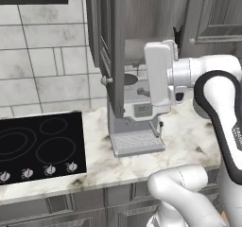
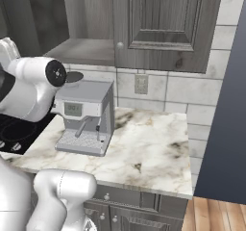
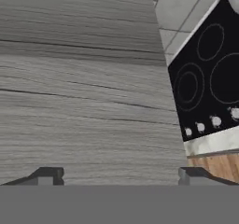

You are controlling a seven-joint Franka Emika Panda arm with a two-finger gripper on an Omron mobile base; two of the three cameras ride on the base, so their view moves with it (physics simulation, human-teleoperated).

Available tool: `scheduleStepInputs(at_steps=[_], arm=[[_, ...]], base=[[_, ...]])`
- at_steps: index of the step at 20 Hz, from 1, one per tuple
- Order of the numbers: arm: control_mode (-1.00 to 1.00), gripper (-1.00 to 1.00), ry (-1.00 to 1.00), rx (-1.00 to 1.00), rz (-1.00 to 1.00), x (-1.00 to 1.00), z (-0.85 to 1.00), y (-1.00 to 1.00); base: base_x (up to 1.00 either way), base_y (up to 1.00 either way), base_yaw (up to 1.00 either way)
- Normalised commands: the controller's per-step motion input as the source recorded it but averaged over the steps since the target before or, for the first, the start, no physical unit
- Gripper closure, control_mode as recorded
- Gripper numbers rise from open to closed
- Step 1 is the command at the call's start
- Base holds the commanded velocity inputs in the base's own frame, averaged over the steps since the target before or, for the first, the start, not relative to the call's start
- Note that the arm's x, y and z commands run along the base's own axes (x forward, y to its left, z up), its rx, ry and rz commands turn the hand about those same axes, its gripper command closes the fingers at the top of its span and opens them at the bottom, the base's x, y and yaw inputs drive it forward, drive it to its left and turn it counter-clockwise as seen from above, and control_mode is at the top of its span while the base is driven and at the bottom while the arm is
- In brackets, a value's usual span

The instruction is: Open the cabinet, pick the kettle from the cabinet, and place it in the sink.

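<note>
Up at wall-cabinet height, the gripper [image 3: 119, 175] sits w/ its two tips spread wide apart, nothing between them, facing a broad stretch of dark wood-grain panel at close range. That panel looks like part of the cabinet [image 2: 163, 23]; can't tell from the hand view alone if it's the swung-out door or a side wall.

Left door [image 1: 116, 51] stands open, edge-on in the left base view, its small knob [image 1: 105, 80] sticking out toward the stove [image 1: 40, 145]. Right door is shut. Opening shows one inner shelf [image 2: 84, 49], and a black part of some object at the right edge. Kettle can't be made out; the arm's wrist blocks part of the opening in the left base view.

Key relation, as a judgement: the cabinet interior lies off to the side of the gripper, opposite the stove, not straight ahead. So the next move likely needs the hand to clear the door edge and turn toward the shelf before any reach.

Coffee machine [image 2: 86, 117] stands on the counter [image 2: 149, 148] right below the opening, a collision risk on the way.
</note>
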Motion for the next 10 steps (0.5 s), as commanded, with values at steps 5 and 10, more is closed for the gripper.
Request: scheduleStepInputs(at_steps=[5, 10], arm=[[-1.0, -1.0, -0.05, -0.25, 0.01, -0.03, 0.08, -0.55], [-1.0, -1.0, -0.18, -0.32, 0.03, -0.09, 0.03, -0.48]], base=[[0.0, 0.0, 0.0], [0.0, 0.0, 0.0]])
